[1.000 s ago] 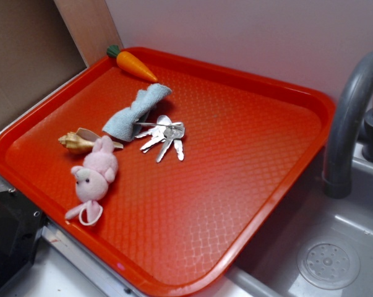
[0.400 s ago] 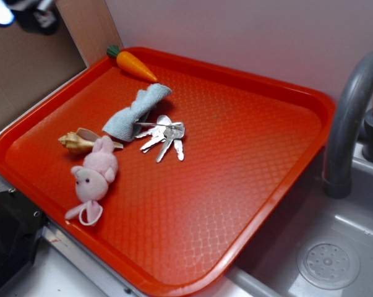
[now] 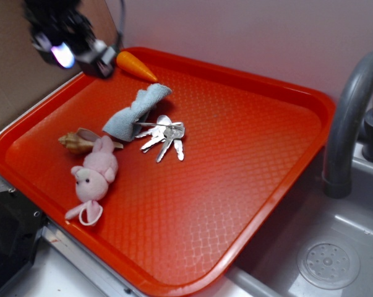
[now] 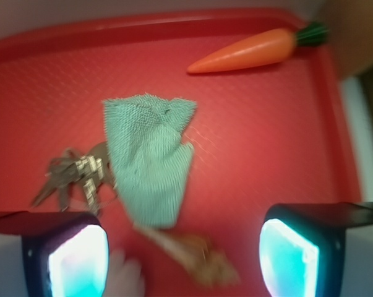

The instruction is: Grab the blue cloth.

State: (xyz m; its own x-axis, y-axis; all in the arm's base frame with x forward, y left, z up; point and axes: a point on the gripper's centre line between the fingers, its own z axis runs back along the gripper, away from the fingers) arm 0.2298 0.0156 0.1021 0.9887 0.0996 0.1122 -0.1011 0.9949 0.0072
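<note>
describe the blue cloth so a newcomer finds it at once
Start at the big red tray beside the sink. In its back-left part, between the toy carrot and the pink plush bunny, lies the blue cloth, touching the bunch of keys. It is the only soft, fuzzy, pale grey-blue thing there.

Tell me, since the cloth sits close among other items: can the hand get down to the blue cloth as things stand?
Probably yes. The hand hangs open above the tray, and nothing covers the blue cloth. The keys touch one edge and the shell lies at its end, so either could get pinched too.
</note>
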